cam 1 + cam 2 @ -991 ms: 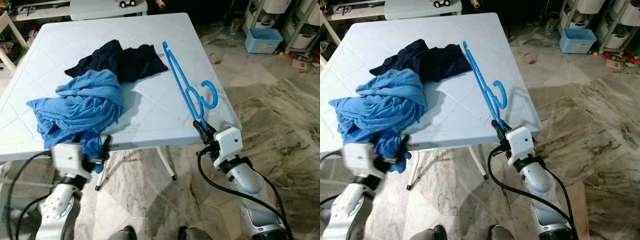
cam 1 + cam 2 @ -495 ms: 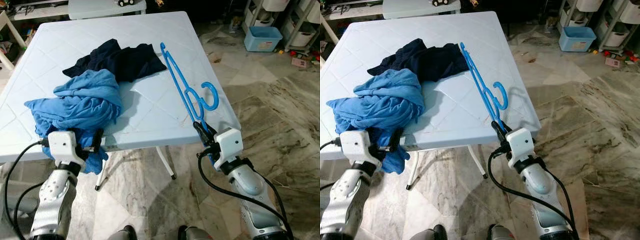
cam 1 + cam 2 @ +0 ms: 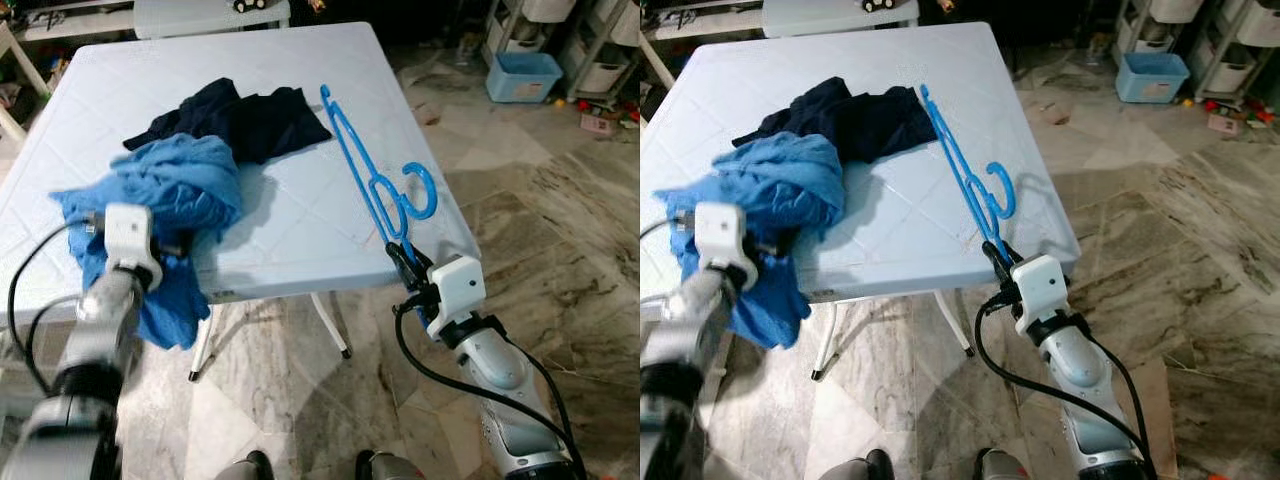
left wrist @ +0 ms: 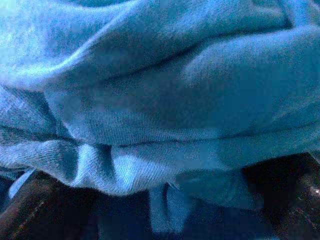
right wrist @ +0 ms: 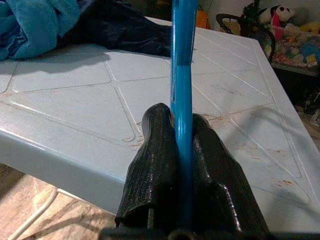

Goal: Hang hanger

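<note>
A blue plastic hanger (image 3: pixel 365 170) slants up over the right part of the pale blue table (image 3: pixel 300 230), its hook (image 3: pixel 420 190) near the table's right edge. My right gripper (image 3: pixel 403 258) is shut on the hanger's lower end at the table's front right corner; the right wrist view shows the fingers (image 5: pixel 155 150) pinching the blue bar (image 5: pixel 181 60). A crumpled light blue garment (image 3: pixel 180 190) lies front left, hanging over the edge. A dark navy garment (image 3: pixel 245 120) lies behind it. My left gripper (image 3: pixel 175 243) is pushed into the light blue garment (image 4: pixel 160 100), open, cloth between its fingers.
The table's folding legs (image 3: pixel 330 325) stand below on the marble floor (image 3: pixel 540 220). A blue bin (image 3: pixel 527 77) and storage shelves (image 3: pixel 600 40) are at the back right. A second pale table (image 3: pixel 200 12) stands behind.
My left arm has moved forward from the table's front edge and pushed its gripper into the light blue garment, bunching it. The right gripper and hanger have stayed put.
</note>
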